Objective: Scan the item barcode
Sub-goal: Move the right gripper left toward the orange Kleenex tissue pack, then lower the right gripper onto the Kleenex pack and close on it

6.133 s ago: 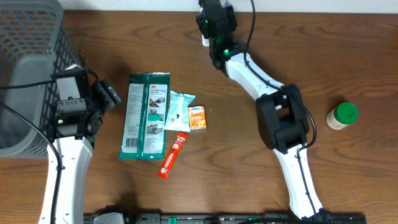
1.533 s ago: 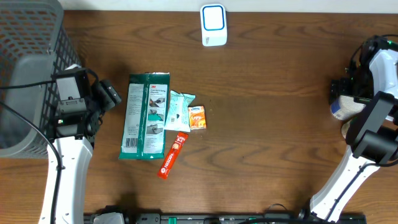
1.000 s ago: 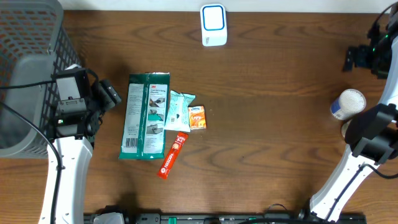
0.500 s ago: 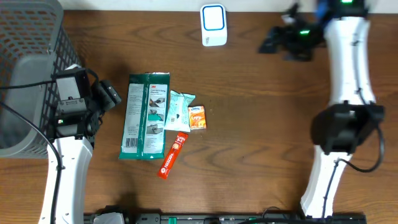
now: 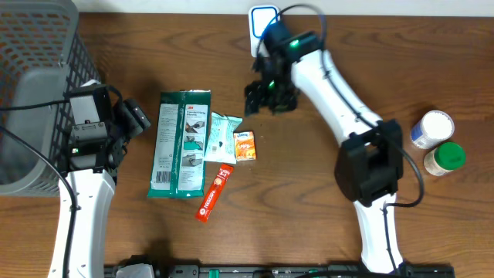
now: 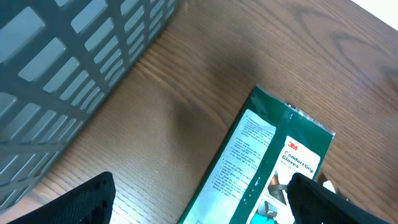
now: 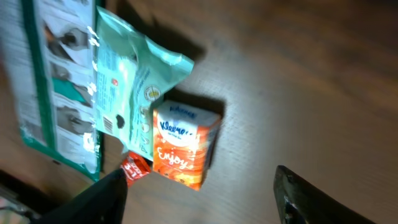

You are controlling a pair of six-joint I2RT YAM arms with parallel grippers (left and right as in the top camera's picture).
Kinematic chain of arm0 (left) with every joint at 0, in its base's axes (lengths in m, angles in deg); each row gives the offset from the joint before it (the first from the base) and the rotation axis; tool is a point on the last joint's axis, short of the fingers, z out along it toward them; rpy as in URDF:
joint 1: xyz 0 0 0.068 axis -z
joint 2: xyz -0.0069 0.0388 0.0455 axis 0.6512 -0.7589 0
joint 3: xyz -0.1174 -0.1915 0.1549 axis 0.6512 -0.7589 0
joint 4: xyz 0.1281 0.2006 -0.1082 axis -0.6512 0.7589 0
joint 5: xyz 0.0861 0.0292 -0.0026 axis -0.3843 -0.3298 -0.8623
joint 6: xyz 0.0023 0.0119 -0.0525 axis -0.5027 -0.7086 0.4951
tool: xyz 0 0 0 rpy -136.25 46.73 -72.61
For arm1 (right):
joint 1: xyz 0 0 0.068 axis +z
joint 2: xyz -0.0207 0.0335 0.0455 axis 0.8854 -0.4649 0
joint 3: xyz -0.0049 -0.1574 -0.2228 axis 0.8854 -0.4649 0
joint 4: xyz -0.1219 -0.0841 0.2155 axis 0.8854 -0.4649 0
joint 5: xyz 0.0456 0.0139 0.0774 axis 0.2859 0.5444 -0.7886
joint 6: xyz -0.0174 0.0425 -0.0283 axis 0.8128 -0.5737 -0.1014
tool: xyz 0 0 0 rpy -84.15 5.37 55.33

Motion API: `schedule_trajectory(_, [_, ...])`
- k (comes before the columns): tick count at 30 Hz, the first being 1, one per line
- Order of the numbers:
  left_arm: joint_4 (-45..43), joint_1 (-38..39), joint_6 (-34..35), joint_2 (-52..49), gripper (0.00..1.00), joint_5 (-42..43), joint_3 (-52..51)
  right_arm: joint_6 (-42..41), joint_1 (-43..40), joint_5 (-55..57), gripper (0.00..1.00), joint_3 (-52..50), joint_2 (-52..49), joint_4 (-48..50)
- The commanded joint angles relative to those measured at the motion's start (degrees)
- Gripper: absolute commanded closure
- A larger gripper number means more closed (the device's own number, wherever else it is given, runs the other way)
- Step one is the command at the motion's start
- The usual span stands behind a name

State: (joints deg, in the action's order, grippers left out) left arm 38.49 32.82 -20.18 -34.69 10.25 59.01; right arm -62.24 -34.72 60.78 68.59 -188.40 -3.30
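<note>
From overhead, the orange tissue pack (image 5: 245, 145) lies flat on the counter (image 5: 324, 216). It touches the teal pouch (image 5: 222, 133) on its left, which overlaps the green glove pack (image 5: 183, 144), and a red sachet (image 5: 214, 193) lies just nearer the robot. The right arm (image 5: 324, 73) reaches in from the scanner's (image 5: 264, 23) side, its jaws poised empty just beyond the tissue pack and slightly to its right. The left arm (image 5: 85, 208) sits by the basket (image 5: 31, 46) with the glove pack between it and the tissue pack, so the right arm looks the better placed to pick. In the left wrist view, the fingers (image 6: 81, 199) stand wide apart and empty over the glove pack. In the right wrist view, the fingertips (image 7: 102, 199) are spread with nothing between them. The tissue pack sits just ahead of the gap, a little left of centre, its long axis running roughly away from the jaws, so they would probably close across its narrower width.
</note>
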Motion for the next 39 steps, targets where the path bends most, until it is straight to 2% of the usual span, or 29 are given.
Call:
schedule_trajectory(1, [0.02,-0.20,0.33,0.52,0.12,-0.70,1.46,-2.80,1.81,2.82,0.33,-3.32,0.33,1.03])
schedule_trajectory(9, [0.02,-0.20,0.33,0.52,0.12,-0.70,1.46,-2.78,2.43,2.01,0.53,-9.11,0.33,3.76])
schedule_trajectory(18, [0.02,-0.20,0.33,0.52,0.12,-0.70,1.46,-2.78,2.97,-0.26,0.50,-11.91,0.33,8.48])
schedule_trajectory(32, [0.02,-0.20,0.33,0.52,0.12,-0.70,1.46,-3.02,4.96,-4.72,0.55,-17.29,0.33,13.97])
schedule_trajectory(39, [0.02,-0.20,0.33,0.52,0.12,-0.70,1.46,-6.43,5.25,-1.79,0.66,-19.80,0.33,14.78])
